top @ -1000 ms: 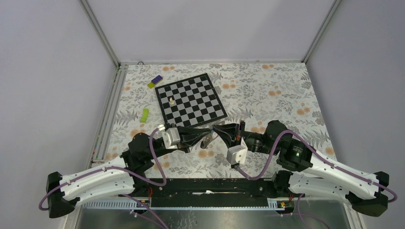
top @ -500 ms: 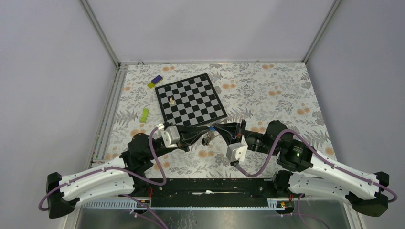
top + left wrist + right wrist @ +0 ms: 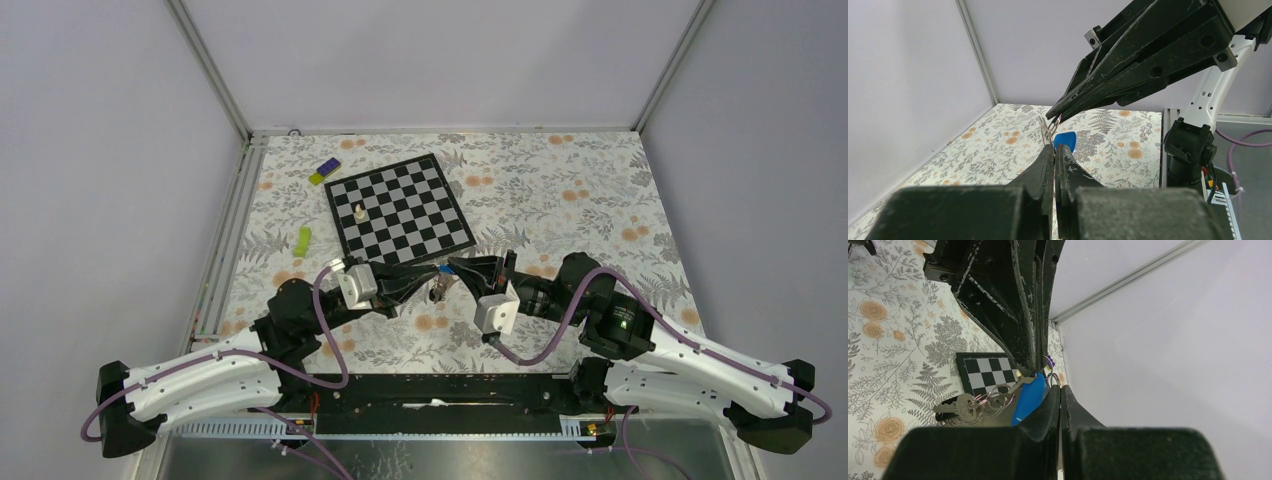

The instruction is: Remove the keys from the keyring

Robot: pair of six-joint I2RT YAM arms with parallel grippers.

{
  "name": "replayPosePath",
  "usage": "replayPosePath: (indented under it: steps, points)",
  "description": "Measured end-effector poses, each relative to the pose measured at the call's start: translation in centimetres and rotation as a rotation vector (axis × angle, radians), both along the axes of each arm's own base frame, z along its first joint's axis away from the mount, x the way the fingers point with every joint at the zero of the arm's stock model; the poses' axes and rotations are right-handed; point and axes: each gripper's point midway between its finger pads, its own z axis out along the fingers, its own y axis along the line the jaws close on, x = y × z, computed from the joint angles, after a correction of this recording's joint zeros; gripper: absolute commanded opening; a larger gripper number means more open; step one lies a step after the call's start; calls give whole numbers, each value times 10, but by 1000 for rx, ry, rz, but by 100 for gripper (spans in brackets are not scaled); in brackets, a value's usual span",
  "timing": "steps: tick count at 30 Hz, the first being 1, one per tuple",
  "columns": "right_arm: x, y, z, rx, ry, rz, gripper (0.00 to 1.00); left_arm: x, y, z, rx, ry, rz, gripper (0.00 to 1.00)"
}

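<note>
**Both grippers pinched shut on the keyring, held between them above the table**

Top external view: the left gripper (image 3: 432,281) and the right gripper (image 3: 452,266) meet tip to tip in front of the arms. Both sets of jaws are together. The keyring (image 3: 441,271) sits right at the meeting fingertips, and the keys (image 3: 436,292) hang as a small dark cluster just under them. The chessboard (image 3: 400,210) lies beyond the two grippers, with a white chess piece (image 3: 359,211) standing on its left part. A purple and yellow block (image 3: 323,172) and a green item (image 3: 303,240) lie farther off on the left gripper's side.

Left wrist view: the left gripper's (image 3: 1054,148) fingers are pressed together on thin wire at their tips. The blue tag (image 3: 1064,141) shows just past those tips. The right gripper (image 3: 1053,116) comes in from above and to the right, its tips closed on the same wire, just above the left one's.

Right wrist view: the right gripper (image 3: 1060,388) is closed, with a small wire loop at its tips. The left gripper (image 3: 1034,367) reaches down from above and ends just beside them. The tag (image 3: 1028,397) hangs between the two. The ring's coils (image 3: 995,400) and the keys (image 3: 964,407) trail off to the left of the right gripper's tips, clear of the floral table (image 3: 893,365).
</note>
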Motion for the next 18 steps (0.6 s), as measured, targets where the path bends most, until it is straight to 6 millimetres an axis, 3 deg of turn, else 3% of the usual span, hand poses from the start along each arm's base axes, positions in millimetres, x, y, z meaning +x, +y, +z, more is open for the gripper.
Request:
replayPosePath:
  steps: [18]
  points:
    - [4,0,8,48,28,-28,0,0,1,5,-9,-4,2,0]
